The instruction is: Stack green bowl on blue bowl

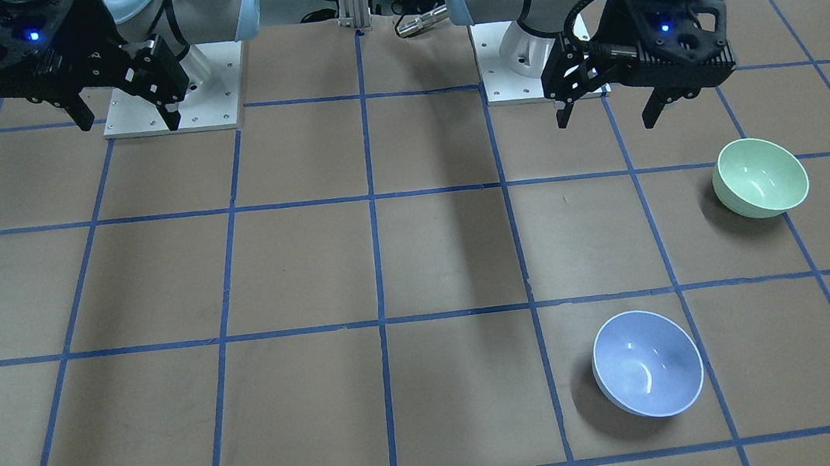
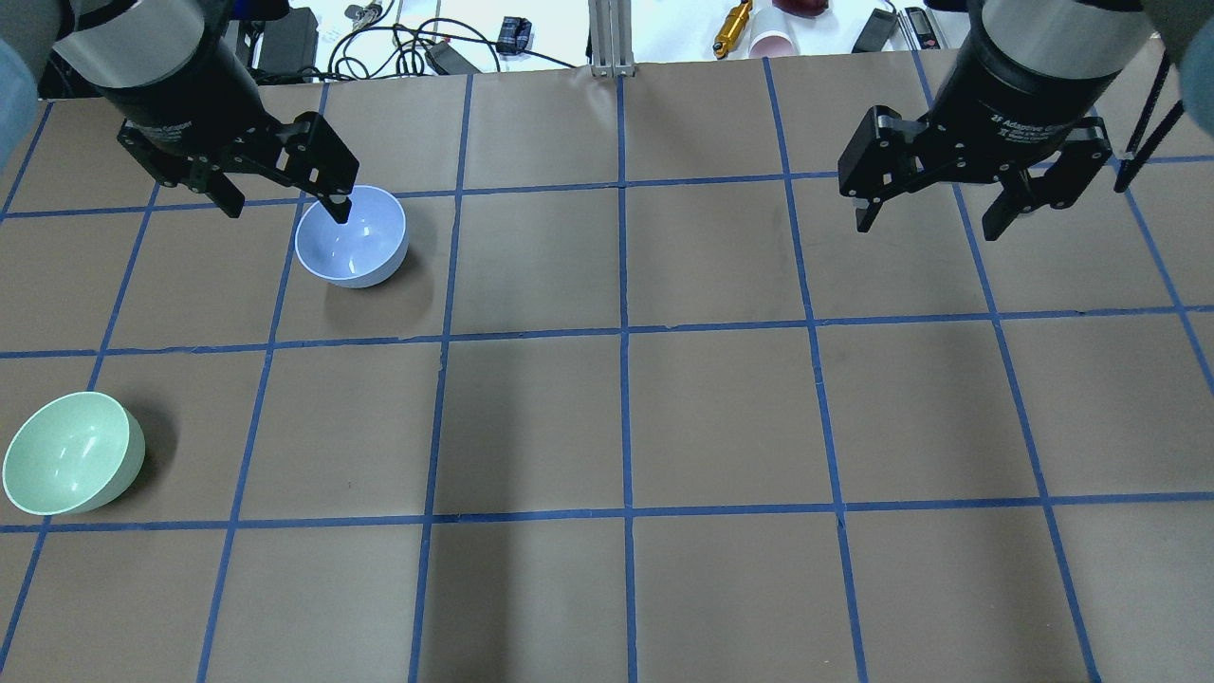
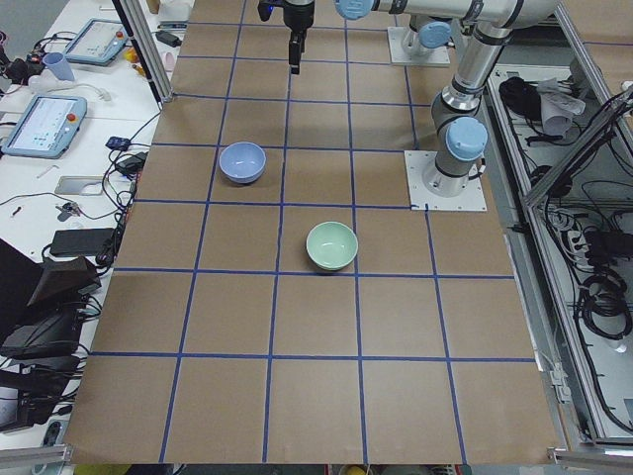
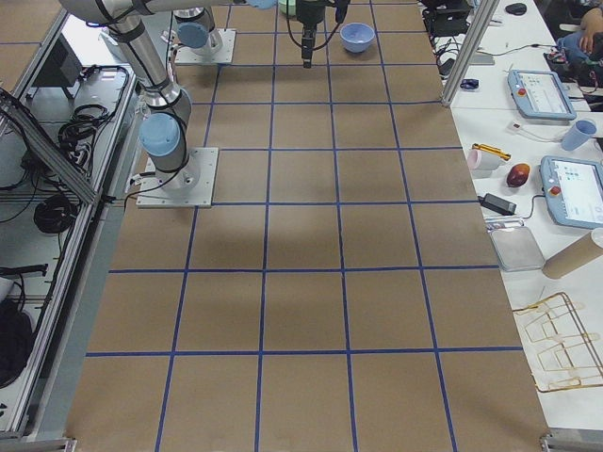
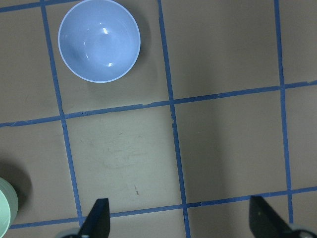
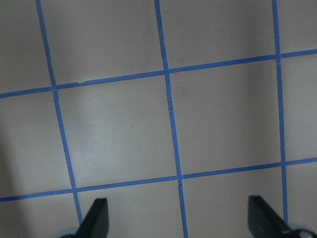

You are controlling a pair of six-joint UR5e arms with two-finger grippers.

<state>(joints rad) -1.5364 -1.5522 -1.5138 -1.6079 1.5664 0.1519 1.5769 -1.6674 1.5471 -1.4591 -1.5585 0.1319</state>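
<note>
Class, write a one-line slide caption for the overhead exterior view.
Left gripper and right gripper hover open over the table; green bowl and blue bowl sit apart, unstacked.

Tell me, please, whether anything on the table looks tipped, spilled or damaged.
Nothing stands out: the green bowl and the blue bowl both sit upright, empty and intact, well apart on the table.

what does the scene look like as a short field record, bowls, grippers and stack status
green bowl: upright on the table, robot's left side, nearer the robot's base
blue bowl: upright, same side, farther from the base, apart from the green bowl
left gripper: open, empty, raised above the table
right gripper: open, empty, raised, away from both bowls
stack: not yet done
</note>
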